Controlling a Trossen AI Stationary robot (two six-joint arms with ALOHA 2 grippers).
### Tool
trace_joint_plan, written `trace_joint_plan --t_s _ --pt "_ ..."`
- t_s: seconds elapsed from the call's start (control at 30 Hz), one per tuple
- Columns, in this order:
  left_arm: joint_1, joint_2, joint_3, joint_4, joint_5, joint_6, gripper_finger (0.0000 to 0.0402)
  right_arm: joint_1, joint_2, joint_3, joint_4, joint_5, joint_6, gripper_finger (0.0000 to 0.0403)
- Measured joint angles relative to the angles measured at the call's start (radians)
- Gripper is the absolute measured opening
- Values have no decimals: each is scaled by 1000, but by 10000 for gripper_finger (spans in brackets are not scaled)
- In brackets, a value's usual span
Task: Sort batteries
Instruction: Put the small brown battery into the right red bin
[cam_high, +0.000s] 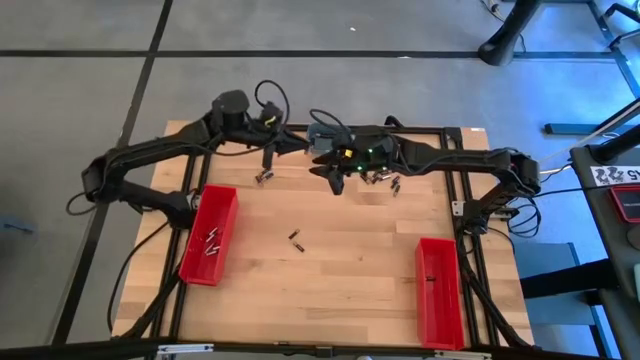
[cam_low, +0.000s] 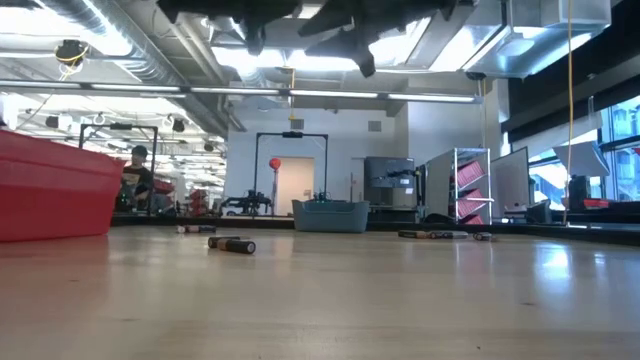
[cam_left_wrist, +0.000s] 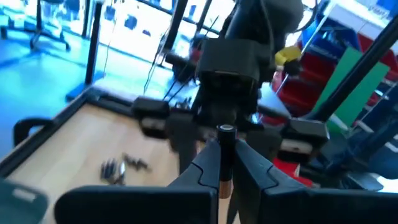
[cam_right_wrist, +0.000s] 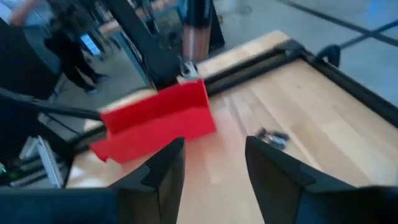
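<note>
Gripping battery (cam_left_wrist: 225, 155), left gripper (cam_left_wrist: 225, 163); right gripper (cam_right_wrist: 213, 163) open

Grey floor (cam_high: 80, 90) crossed by dark seams. Beyond the table: open workshop hall, exposed ceiling ducts (cam_low: 130, 45), bright strip lights (cam_low: 330, 95), pale rear wall (cam_low: 345, 135), shelving racks (cam_low: 470, 185), windows (cam_low: 615, 150) at one side.
</note>
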Motion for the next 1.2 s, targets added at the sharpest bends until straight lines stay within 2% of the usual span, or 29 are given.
trace_joint_plan --t_s 0.27,0.43,0.57,0.7,0.77,0.87,0.97,1.03,1.2 --pt "-79 20 0 63 -55 -23 14 11 0 0 204 24 20 170" --pt "-97 21 0 64 -72 -22 16 11 0 0 246 13 20 165" --pt "-96 23 0 60 -74 -23 16 11 0 0 242 12 22 122" --pt "-96 23 0 62 -74 -35 17 11 -14 0 219 13 40 40" --pt "-97 23 2 71 -78 -35 18 11 -29 0 203 20 40 27" --pt "-98 25 2 59 -81 -28 38 13 -56 0 117 60 54 33" --pt "-94 22 1 47 -72 -23 78 9 -109 2 -10 118 94 38" --pt "-90 21 1 19 -75 -23 102 8 -144 3 -128 152 108 29" --pt "-81 22 0 -54 -77 -28 139 69 -237 2 -460 144 212 29"
